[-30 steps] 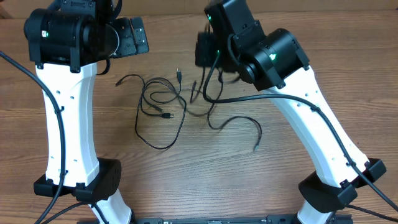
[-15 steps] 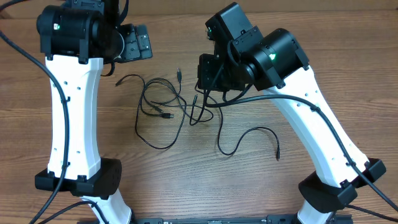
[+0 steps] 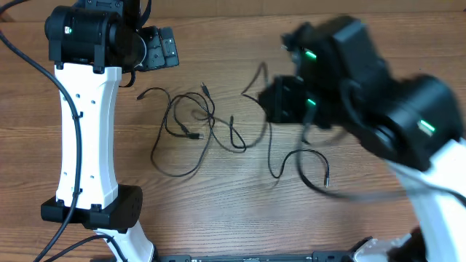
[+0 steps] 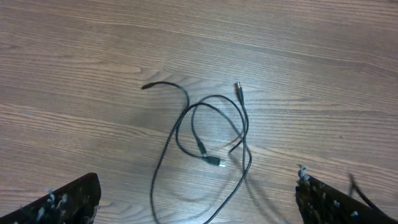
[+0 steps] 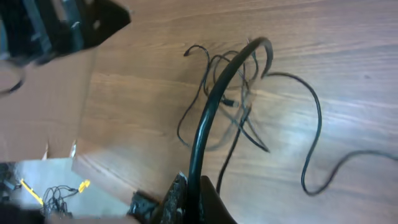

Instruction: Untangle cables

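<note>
Cables [image 3: 191, 120]: approx 3, count unsure, 2 tangled centre-left. L gripper [image 4: 198, 186] wide open above them; R gripper [image 5: 189, 196] clamped on 1 cord [image 5: 208, 112], right side.

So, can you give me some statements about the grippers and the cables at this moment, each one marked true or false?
1. The jaws of the left gripper stand wide open. True.
2. The left gripper holds a cable. False: it holds nothing; the cables lie on the table under it.
3. The right gripper is shut on one cable. True.
4. The cables are coiled neatly inside a box. False: they lie as loose, crossing strands on the bare wood.
5. A silvery plug tip shows in the left wrist view. True.
</note>
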You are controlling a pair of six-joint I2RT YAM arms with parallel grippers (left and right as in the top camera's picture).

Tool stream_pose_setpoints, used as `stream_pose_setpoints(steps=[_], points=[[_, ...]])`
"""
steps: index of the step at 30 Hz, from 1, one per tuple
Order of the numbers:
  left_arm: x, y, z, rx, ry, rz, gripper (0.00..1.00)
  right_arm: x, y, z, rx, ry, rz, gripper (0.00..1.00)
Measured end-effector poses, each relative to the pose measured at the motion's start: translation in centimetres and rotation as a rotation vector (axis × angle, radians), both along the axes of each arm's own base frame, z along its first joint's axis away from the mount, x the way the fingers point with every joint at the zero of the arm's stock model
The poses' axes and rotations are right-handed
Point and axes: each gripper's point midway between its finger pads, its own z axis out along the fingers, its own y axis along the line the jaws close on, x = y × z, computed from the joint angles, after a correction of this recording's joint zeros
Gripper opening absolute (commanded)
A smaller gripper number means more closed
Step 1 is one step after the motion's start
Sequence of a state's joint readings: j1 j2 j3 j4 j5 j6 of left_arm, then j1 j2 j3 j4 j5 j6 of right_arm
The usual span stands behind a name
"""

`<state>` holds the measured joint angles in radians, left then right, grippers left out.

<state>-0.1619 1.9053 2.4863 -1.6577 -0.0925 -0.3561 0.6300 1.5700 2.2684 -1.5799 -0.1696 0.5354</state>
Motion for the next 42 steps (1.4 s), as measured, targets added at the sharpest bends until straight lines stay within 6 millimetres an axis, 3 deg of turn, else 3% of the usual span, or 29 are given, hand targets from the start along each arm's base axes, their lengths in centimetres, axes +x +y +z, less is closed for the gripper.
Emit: stream_pose_setpoints(steps=[6,11,15,19,23,28,30,36,40,42], points=[[0.0,-0.4,0.0,-0.019,0.001,-0.01,1.0,-4.0,-2.2,0.7,0.002,0.04,0.024,0.04],[0.0,-0.6,0.0,-0.03,0.002,-0.016,1.0,-5.6,-1.9,1.6,0.054,0.041,0.083,0.04],[-0.2,-0.6,-0.1,-0.032,0.009,-0.018,1.0,-6.2,-2.8,2.8,0.06,-0.026,0.084,0.04],[-0.1,-0.6,-0.1,-0.033,0.008,-0.018,1.0,-3.5,-5.5,5.5,0.01,-0.246,-0.071,0.04],[-0.3,-0.7,-0.1,-0.033,0.014,-0.021,1.0,1.9,-8.5,11.8,-0.045,-0.606,-0.305,0.04],[-0.7,-0.6,-0.4,-0.013,0.034,-0.053,0.94,4.6,-11.3,16.9,-0.161,-0.863,-0.477,0.04],[-0.7,-0.6,-0.4,-0.006,0.035,-0.066,0.89,5.0,-12.6,18.0,-0.227,-0.916,-0.54,0.04],[-0.4,-0.6,-0.2,0.002,0.02,-0.085,0.9,6.2,-14.7,19.8,-0.369,-0.999,-0.651,0.04],[-0.4,-0.6,-0.2,0.003,0.019,-0.086,0.91,8.5,-17.2,21.1,-0.454,-1.05,-0.759,0.04],[-0.4,-0.6,-0.2,0.003,0.019,-0.086,0.85,10.1,-19.3,22.0,-0.493,-1.081,-0.848,0.04]])
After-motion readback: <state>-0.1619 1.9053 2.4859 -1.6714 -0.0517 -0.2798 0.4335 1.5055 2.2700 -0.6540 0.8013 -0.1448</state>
